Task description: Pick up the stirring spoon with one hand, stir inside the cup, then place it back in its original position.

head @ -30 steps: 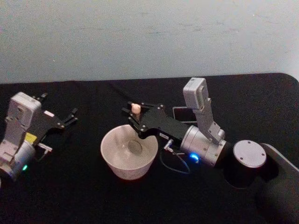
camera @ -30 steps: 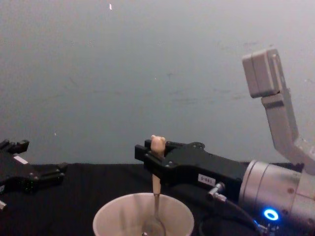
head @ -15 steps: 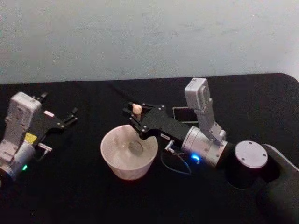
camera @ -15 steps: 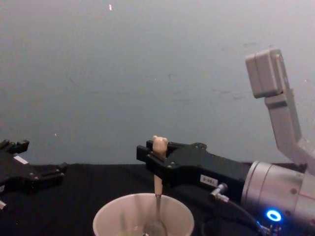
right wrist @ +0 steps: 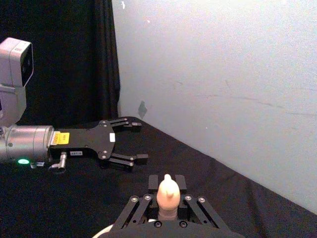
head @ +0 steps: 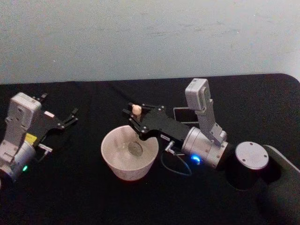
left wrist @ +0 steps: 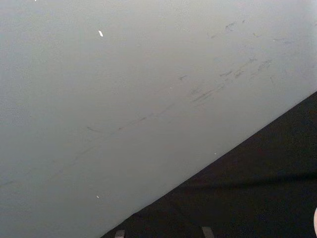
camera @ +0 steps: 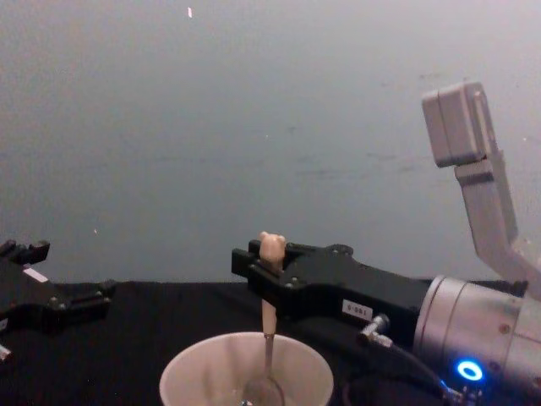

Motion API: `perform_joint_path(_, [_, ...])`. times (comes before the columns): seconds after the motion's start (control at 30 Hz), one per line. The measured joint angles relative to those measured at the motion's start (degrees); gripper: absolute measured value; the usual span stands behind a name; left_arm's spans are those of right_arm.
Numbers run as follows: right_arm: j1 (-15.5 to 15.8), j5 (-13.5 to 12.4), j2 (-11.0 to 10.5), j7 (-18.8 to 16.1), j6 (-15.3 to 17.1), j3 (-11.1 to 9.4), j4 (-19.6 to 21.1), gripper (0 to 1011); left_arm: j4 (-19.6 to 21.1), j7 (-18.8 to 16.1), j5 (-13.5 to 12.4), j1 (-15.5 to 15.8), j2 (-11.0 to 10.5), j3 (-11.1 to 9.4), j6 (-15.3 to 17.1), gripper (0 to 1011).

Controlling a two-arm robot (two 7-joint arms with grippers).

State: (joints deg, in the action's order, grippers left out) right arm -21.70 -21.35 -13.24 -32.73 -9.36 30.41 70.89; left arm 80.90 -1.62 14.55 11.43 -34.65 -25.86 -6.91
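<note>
The stirring spoon [camera: 268, 317] is held upright over the cup [head: 125, 171], its metal bowl down inside, low against the cup floor; actual contact with the floor cannot be confirmed. The right gripper [head: 133, 115] is positioned above the far rim, jaws clamped on the cream handle just under the bear head. The left gripper [right wrist: 134, 141] is parked well apart on the left of the black table [head: 84, 197], jaws spread, nothing held. The dark holder [head: 180, 114] is noted behind the right arm, partly hidden by it. The step is judged to be stirring, with the return to the holder not yet done. Risks: the grip is taken high on a slim handle, so a sideways push of the bowl against the cup wall could pivot the spoon in the jaws or slip it. The cup is not restrained, so a wide stirring circle could slide or tip it. The holder mouth is narrower than the cup, so a tilted spoon could catch on its edge at the return.
</note>
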Motion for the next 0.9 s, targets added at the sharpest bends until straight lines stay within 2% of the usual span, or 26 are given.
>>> perform_joint_path(0.53, [0.3, -0.2, -0.5, -0.1, 0.7, 0.0, 1.6, 208, 0.0, 0.0, 0.0, 0.0, 0.0, 0.0, 0.0, 1001])
perform_joint_path(0.8, [1.0, -2.7, -2.0, -0.1, 3.0, -1.3, 7.6, 208, 0.0, 0.0, 0.0, 0.0, 0.0, 0.0, 0.0, 1001])
perform_joint_path(0.9, [1.3, -4.0, -3.0, 0.5, 4.1, -2.3, 11.2, 208, 0.0, 0.0, 0.0, 0.0, 0.0, 0.0, 0.0, 1001])
